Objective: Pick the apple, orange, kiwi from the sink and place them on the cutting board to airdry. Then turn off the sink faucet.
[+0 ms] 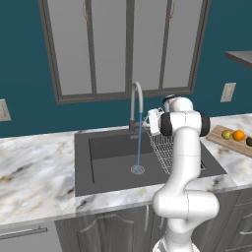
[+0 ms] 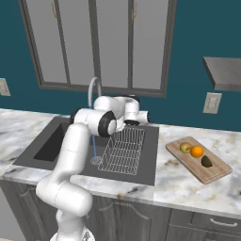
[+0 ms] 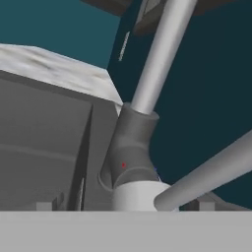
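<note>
Three fruits sit on the cutting board (image 1: 231, 140) at the right edge of your left base view: apple (image 1: 227, 134), orange (image 1: 238, 135) just beside it, and kiwi (image 1: 249, 141) cut off by the frame edge. Water runs in a thin blue stream (image 1: 139, 142) from the sink faucet (image 1: 136, 106) down to the drain (image 1: 138, 170) in the sink (image 1: 106, 157). You see the gripper (image 1: 153, 121) beside the faucet base, above the wire dish rack (image 1: 165, 150); its jaw spacing is hard to read here. In your right base view, the board (image 2: 190, 162) lies on the counter right of the sink (image 2: 52, 143), carrying apple (image 2: 186, 147), orange (image 2: 197, 151) and kiwi (image 2: 206, 161) in a row, and the gripper (image 2: 147, 117) pokes out behind the arm over the rack (image 2: 123, 151). In your hand view, the faucet (image 3: 135, 142) fills the centre, close up, with its lever (image 3: 206, 174) slanting across the lower right; the fingertips (image 3: 44, 205) stand wide apart at the bottom, gripping nothing.
</note>
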